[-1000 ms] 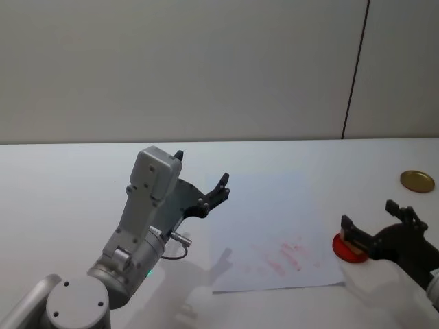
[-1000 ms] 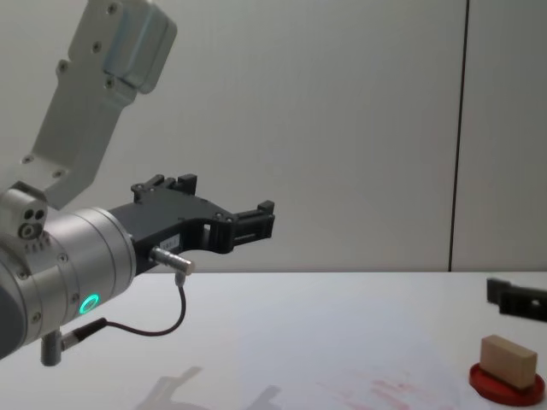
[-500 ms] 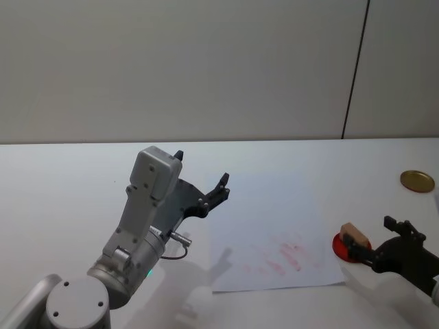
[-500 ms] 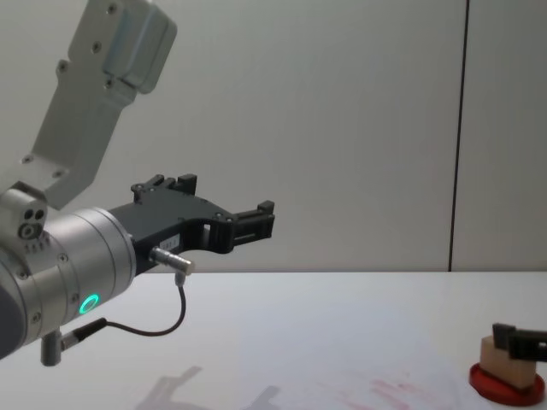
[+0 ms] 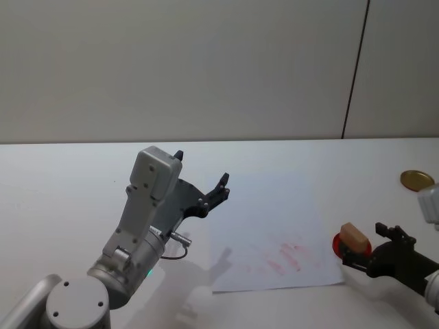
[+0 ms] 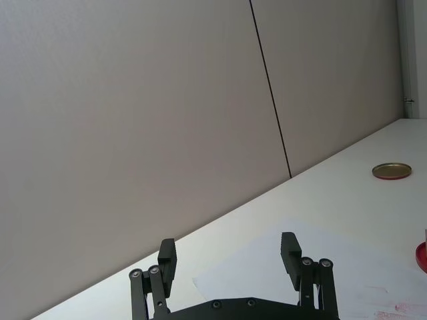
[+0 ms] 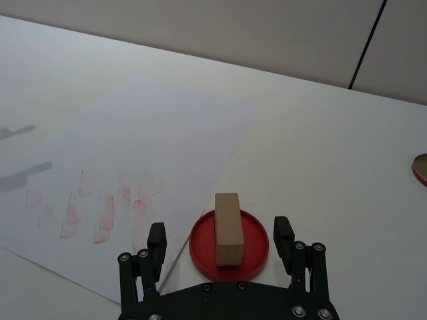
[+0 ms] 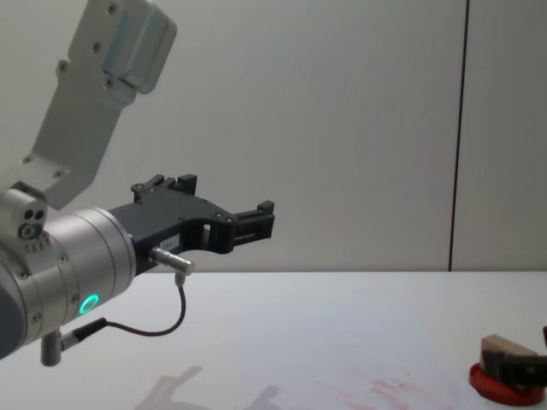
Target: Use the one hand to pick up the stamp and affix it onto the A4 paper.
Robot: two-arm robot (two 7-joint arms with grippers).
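A white counter (image 5: 82, 185) stands before a plain grey wall. A white paper (image 5: 274, 212) lies flat at the middle of it, with red smudges (image 5: 288, 255) on its near part.

Just beside the paper's right edge, near its near right corner, lies a flat red disc (image 7: 200, 247). The stamp (image 7: 228, 228), a small pale wooden block, stands on the disc.

The right end effector (image 5: 362, 245) comes in low from the near right. Its two black fingers are spread wide apart and grip nothing. The right wrist view looks down between them: the stamp lies in the gap, with clear space on each side, and neither finger touches it. The chest view shows the same spot from the side, where a dark finger (image 8: 523, 369) partly covers the stamp's lower half, with the disc under it.

The left end effector (image 5: 202, 168) is held up above the left part of the counter, its fingers apart and holding nothing. The left wrist view looks past those fingers toward the wall, with the paper beneath.

A small gold lid (image 5: 417, 180) lies at the far right of the counter, well apart from the disc. It also shows in both wrist views.
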